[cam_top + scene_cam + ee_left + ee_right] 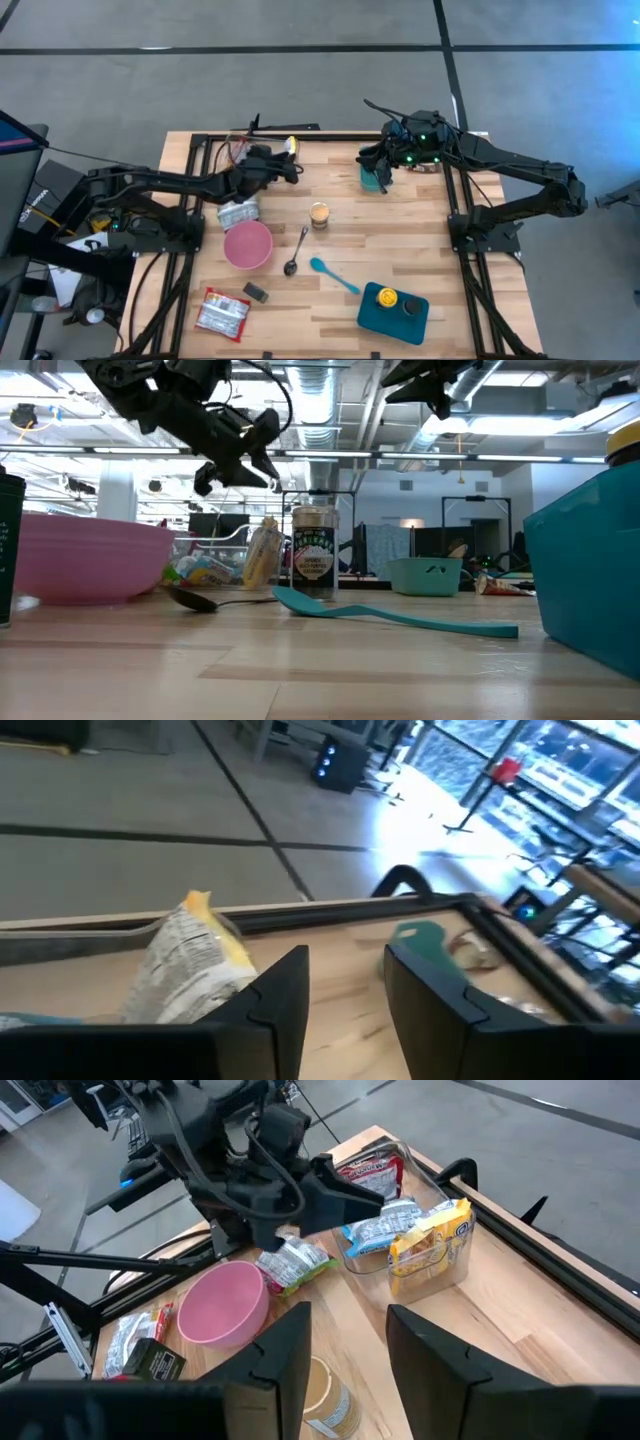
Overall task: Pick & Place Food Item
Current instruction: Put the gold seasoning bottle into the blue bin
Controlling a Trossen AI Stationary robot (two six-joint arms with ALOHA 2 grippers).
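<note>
A clear bin [452,1273] at the table's far left holds several snack packs, among them a yellow bag [428,1240] that stands upright in it; the bag also shows in the left wrist view [195,955]. My left gripper [293,168] is open and empty, raised above the table just to the right of the bin; its fingers [285,995] show nothing between them. My right gripper [384,170] is open and empty, raised over a small teal bowl [372,180] at the far right. A silver snack pack [238,212] lies beside a pink bowl [247,244].
A spice jar [319,215] stands mid-table, with a metal spoon [297,250] and a teal spoon [333,273] in front of it. A teal tray [375,318] holding a yellow item sits near right. A red-and-white snack pack [222,312] and a small black object [255,291] lie near left.
</note>
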